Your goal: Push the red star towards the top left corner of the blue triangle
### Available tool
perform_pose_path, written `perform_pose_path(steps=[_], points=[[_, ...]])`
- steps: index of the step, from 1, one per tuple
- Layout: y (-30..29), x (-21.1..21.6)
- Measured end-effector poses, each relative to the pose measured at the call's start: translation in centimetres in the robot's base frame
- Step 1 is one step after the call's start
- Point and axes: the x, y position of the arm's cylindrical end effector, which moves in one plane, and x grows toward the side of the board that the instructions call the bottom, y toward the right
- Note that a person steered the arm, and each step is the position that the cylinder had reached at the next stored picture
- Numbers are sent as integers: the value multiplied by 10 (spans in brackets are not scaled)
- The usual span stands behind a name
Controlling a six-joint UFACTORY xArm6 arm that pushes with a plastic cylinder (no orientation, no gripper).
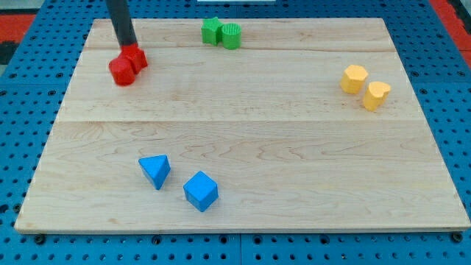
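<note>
Setting was a lab bench; a pale wooden board (243, 132) lay on a blue perforated base (22, 118); a red perforated panel (15, 22) adjoined.

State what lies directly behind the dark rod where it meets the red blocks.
My tip rests at the upper edge of two touching red blocks. The rod covers part of the rear block, so its shape is unclear.

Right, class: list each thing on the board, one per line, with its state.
My tip: down, touching the red pair from the view's top.
Red star: touching the other red block.
Blue triangle: apart from the blue cube.
Green blocks: two, touching.
Yellow blocks: two, close together.
</note>
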Motion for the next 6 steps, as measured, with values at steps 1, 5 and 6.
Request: perform_pose_path(steps=[1, 5, 6], points=[[6, 67], [82, 208], [43, 181]])
